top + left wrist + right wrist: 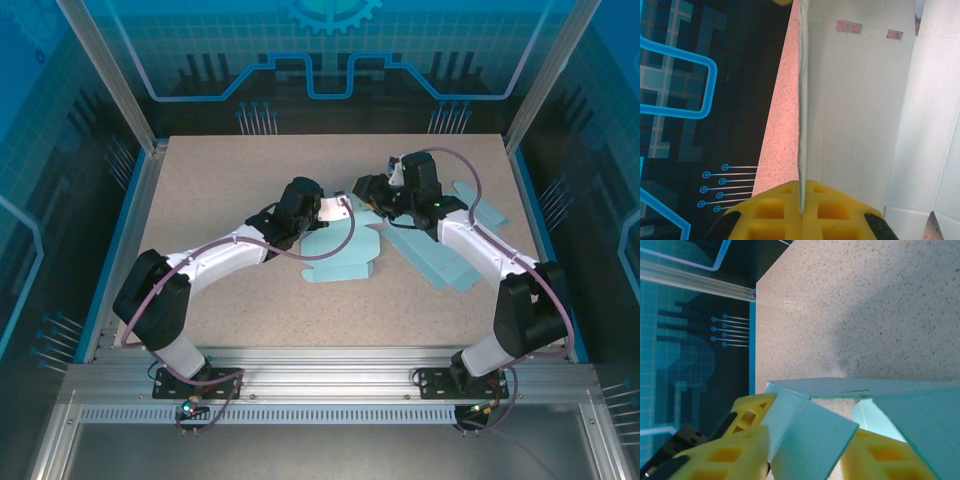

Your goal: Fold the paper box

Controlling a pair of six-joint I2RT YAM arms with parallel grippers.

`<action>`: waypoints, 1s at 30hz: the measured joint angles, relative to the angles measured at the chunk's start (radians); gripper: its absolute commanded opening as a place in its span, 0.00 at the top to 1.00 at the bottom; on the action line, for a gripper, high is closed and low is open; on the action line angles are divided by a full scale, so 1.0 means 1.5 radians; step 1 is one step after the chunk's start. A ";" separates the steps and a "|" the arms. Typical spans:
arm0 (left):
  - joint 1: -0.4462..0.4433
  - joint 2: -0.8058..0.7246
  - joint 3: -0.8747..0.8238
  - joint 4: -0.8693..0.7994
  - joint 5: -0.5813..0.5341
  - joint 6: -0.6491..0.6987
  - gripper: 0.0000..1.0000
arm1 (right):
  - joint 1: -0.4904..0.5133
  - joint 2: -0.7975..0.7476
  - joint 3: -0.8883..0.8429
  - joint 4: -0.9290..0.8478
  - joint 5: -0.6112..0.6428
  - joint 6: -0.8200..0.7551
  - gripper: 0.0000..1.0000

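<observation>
Between my left gripper's (801,212) yellow pads, a raised wall of the paper box (860,125) is pinched tight, edge-on. My right gripper (805,450) stands parted around a corner flap, not yet pinching it. The box sits mid-table (250,310) between my two wrists, only partly erected, so I judge this the flap-folding step: the right jaws need to close and turn the flap inward while the left steadies the wall.

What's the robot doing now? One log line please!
left gripper: shut on paper box edge | right gripper: open around flap | paper box on table
</observation>
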 measured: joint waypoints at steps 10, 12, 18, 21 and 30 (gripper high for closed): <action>0.007 -0.008 -0.046 0.028 0.046 -0.006 0.63 | -0.002 0.003 -0.018 0.020 -0.006 0.021 0.95; 0.019 -0.018 -0.066 0.030 0.078 -0.018 0.59 | -0.006 0.003 -0.027 0.027 -0.008 0.024 0.95; 0.073 -0.045 -0.136 0.067 0.125 -0.033 0.58 | -0.011 0.004 -0.042 0.035 -0.008 0.032 0.95; 0.087 -0.045 -0.150 0.086 0.131 -0.042 0.60 | -0.011 0.005 -0.043 0.037 -0.010 0.032 0.95; 0.093 -0.037 -0.166 0.165 0.131 -0.055 0.83 | -0.012 0.006 -0.043 0.038 -0.011 0.034 0.93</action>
